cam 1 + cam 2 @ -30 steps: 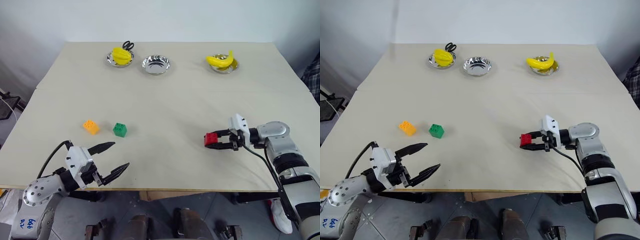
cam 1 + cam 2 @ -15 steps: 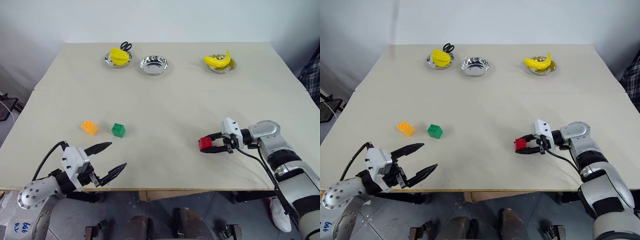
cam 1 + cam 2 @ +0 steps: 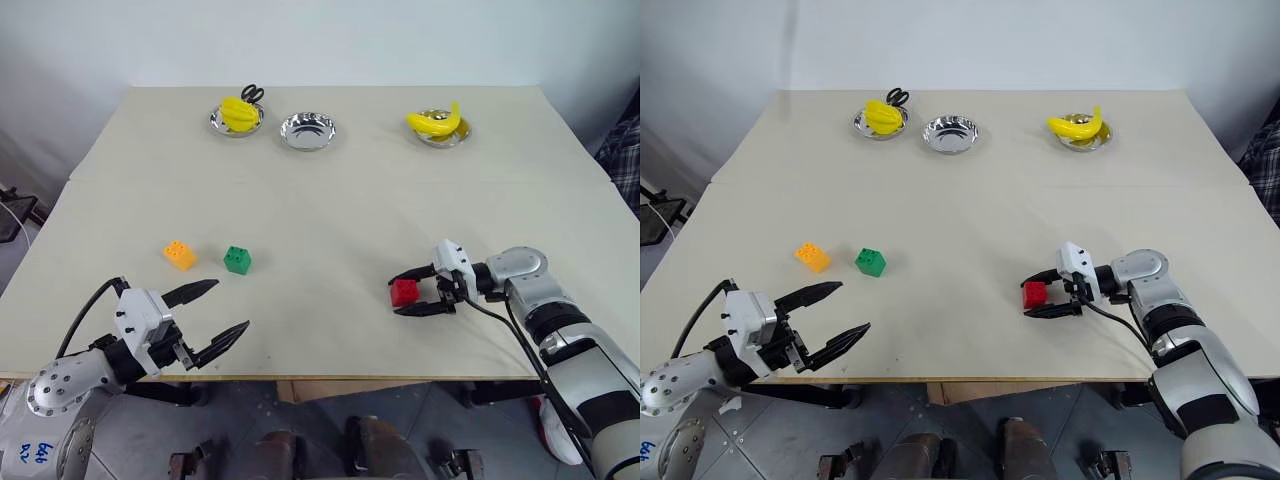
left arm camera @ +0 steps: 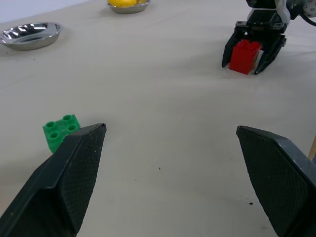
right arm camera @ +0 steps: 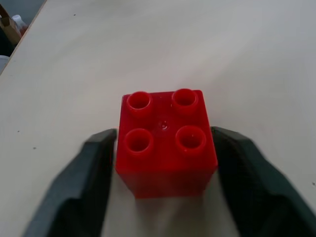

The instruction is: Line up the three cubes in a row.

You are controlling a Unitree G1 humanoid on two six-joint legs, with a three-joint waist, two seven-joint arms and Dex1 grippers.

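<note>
The right gripper (image 3: 412,293) has carried the red cube (image 3: 404,292) left and spread its fingers; it should back off gently, while the left gripper (image 3: 220,312) waits wide open.

Red cube (image 3: 404,292), green cube (image 3: 238,260), orange cube (image 3: 179,254).

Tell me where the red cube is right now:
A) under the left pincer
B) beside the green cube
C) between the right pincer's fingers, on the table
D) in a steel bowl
C: the red cube sits on the table between the spread fingers of the right pincer, far from the green cube.
</note>
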